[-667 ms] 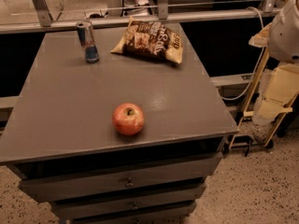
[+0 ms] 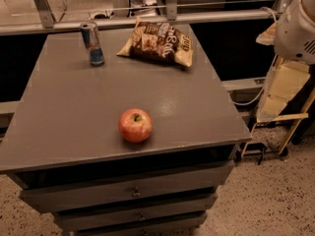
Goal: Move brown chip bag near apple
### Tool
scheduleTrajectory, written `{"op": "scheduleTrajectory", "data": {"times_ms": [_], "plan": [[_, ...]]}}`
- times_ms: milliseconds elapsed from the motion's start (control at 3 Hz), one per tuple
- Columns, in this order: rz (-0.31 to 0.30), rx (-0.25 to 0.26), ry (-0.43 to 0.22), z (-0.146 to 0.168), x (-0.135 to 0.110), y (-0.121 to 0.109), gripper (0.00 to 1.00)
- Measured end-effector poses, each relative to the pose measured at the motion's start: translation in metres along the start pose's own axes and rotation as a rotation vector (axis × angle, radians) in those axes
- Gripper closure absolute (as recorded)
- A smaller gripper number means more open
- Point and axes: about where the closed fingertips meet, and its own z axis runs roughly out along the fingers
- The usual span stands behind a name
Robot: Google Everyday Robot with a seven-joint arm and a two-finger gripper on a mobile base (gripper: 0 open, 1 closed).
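The gripper (image 2: 278, 93) hangs beside the table (image 2: 64, 112) (its opening: cannot tell); the brown chip bag (image 2: 158, 42) lies to its left, the apple (image 2: 135, 125) lower-left.

The only difference found against the earlier picture lies at the right edge, where the white arm housing (image 2: 298, 31) appears to reach a shade further in toward the table (image 2: 74, 107) than it did. The shift is slight and its direction cannot be fixed with confidence. The gripper is in the camera view, at that right edge, and has shifted slightly too.
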Motion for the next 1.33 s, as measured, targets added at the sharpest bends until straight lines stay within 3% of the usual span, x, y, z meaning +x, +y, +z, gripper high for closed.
{"op": "scheduleTrajectory", "data": {"times_ms": [333, 667, 1000, 1333], "plan": [[-0.018, 0.091, -0.025, 0.016, -0.01, -0.056, 0.0], [-0.021, 0.223, -0.079, 0.031, -0.027, -0.127, 0.0], [-0.022, 0.295, -0.175, 0.049, -0.058, -0.187, 0.0], [-0.004, 0.283, -0.31, 0.076, -0.103, -0.226, 0.0]]}}
